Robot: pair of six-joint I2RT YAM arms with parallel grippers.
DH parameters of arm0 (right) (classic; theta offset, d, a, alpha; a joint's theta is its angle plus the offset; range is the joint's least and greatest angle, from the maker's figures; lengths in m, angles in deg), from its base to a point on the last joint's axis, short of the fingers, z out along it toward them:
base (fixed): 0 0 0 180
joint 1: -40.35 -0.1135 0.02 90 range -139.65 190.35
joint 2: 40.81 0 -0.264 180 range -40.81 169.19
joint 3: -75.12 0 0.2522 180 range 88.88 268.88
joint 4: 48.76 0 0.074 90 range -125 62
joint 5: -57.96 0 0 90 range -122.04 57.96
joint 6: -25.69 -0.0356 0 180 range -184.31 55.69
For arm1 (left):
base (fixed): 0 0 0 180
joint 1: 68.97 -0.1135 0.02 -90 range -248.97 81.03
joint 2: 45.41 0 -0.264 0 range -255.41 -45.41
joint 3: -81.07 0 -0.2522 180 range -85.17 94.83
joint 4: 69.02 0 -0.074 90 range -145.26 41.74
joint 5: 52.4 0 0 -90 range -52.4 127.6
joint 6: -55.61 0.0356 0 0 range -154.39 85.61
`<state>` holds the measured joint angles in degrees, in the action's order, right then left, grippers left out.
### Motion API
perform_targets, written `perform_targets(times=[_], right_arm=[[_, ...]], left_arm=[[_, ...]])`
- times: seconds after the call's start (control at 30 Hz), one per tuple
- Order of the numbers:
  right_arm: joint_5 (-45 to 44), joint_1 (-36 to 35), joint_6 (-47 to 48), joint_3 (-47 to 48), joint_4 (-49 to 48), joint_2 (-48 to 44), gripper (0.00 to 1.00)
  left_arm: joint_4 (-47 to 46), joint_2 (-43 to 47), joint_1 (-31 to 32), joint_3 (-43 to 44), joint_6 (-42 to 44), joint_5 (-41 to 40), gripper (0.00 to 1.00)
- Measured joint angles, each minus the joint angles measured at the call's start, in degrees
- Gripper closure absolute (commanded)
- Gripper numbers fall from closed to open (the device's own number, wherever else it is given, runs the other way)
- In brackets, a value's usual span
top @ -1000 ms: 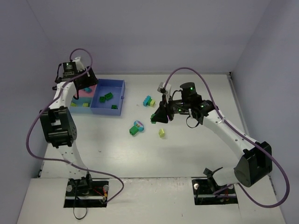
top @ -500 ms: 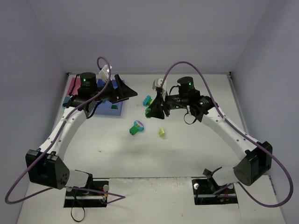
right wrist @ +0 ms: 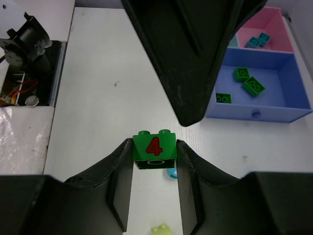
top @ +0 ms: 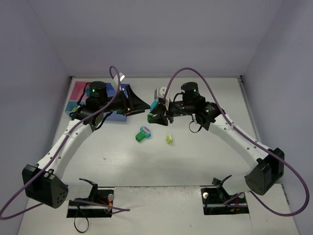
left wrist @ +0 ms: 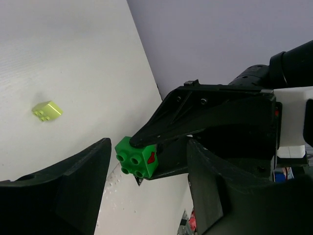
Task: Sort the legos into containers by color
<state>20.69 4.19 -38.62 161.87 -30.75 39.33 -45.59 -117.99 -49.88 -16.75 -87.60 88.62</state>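
My right gripper [top: 156, 116] is shut on a green lego marked with a red 4 [right wrist: 154, 150] and holds it above the table. My left gripper [top: 142, 105] is open and empty. It points right, tip to tip with the right gripper. In the left wrist view the green lego [left wrist: 138, 157] sits between and beyond my open fingers [left wrist: 73, 186]. The medium-blue tray [right wrist: 259, 110] holds green legos [right wrist: 253, 86]. The pink tray [right wrist: 279, 29] holds teal legos [right wrist: 257, 40]. My left arm hides most of the trays in the top view.
A yellow-green lego [top: 169, 139] and a green lego beside a round teal piece [top: 142, 134] lie on the table below the grippers. A teal lego [top: 155, 104] shows beside the right gripper. The pink tray [top: 77, 91] and light-blue tray [top: 71, 106] sit at far left.
My left arm has swung from over the trays to the right, its open gripper now facing the right gripper. My right gripper has moved left with the green lego in it.
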Motion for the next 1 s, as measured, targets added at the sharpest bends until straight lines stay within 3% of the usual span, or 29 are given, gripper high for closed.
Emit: perform_targets(times=[0.5,0.7,0.9,1.0], right_arm=[[-4.02,0.02,-0.55,0.11,-5.86,-0.33,0.88],[-4.00,0.02,-1.57,0.11,-7.76,-0.33,0.88],[-4.26,0.02,-1.66,0.09,-8.02,-0.33,0.87],[-4.33,0.07,-1.66,0.09,-8.37,-0.44,0.72]], left_arm=[[-1.51,0.22,0.66,-2.97,-1.33,0.48,0.44],[-7.04,-1.51,1.57,-3.34,-4.11,1.66,0.46],[-9.16,-2.82,1.97,-3.45,-5.75,2.08,0.78],[-9.77,-2.82,1.97,-3.48,-5.99,2.12,0.99]])
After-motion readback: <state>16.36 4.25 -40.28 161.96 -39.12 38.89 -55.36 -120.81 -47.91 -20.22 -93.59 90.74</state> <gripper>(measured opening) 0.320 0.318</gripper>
